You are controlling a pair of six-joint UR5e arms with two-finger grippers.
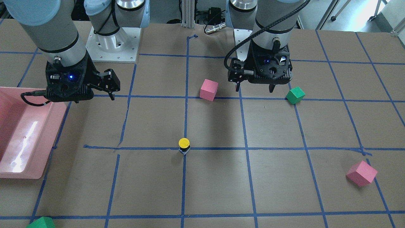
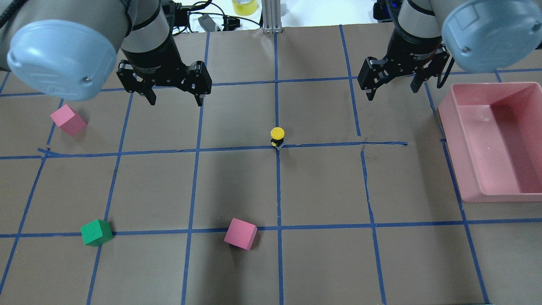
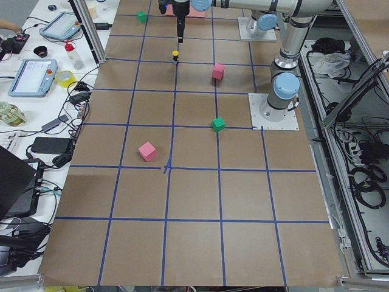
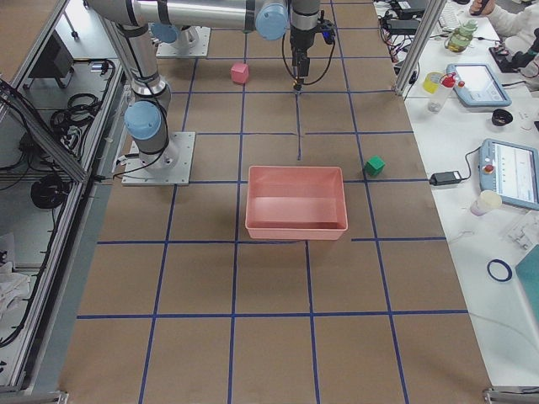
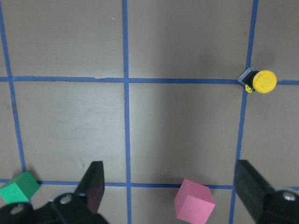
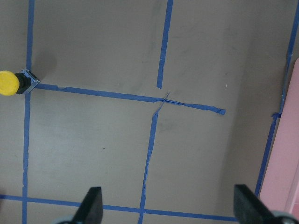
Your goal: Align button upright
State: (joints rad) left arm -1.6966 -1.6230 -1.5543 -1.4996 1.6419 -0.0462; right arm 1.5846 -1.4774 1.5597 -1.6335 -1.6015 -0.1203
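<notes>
The button (image 2: 277,135) stands upright, yellow cap on top, on the tape crossing at the table's middle. It also shows in the front view (image 1: 184,144), the left wrist view (image 5: 261,81) and the right wrist view (image 6: 11,83). My left gripper (image 2: 175,99) is open and empty, hovering above the table well to the button's left and further back. My right gripper (image 2: 393,91) is open and empty, hovering to the button's right, near the bin. Neither gripper touches the button.
A pink bin (image 2: 449,140) sits at the table's right side. A pink cube (image 2: 67,120) lies at far left, another pink cube (image 2: 240,234) and a green cube (image 2: 96,232) lie nearer the robot. A second green cube (image 1: 41,223) lies at the far edge.
</notes>
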